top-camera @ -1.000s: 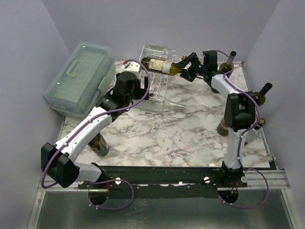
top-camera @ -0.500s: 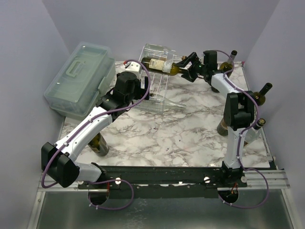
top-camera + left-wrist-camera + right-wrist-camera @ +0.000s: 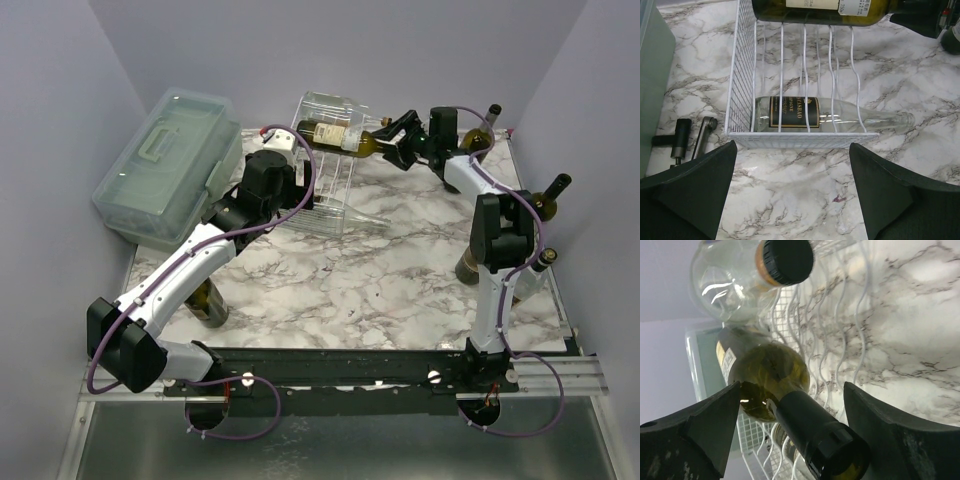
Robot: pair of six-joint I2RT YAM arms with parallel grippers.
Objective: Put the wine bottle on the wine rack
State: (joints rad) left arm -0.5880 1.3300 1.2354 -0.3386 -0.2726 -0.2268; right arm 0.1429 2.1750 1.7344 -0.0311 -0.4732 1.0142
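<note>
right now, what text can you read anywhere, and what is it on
The clear bottle, black label: gold lettering, too blurred to read.
The green bottle, pale label: small print, too small to read.
No other text shows in any view.

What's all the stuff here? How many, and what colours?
wine rack: one, clear and white, back middle
wine bottle: one, dark green, on rack's top tier
labelled clear bottle: one, clear, rack's bottom tier
capped clear bottle: one, black cap, beside wine bottle
standing bottles: at least three, dark or clear, right edge
dark bottle: one, near left
storage box: one, pale green, back left
table: one, white marble
left gripper: one, black, open, facing rack
right gripper: one, black, open around wine bottle's neck
</note>
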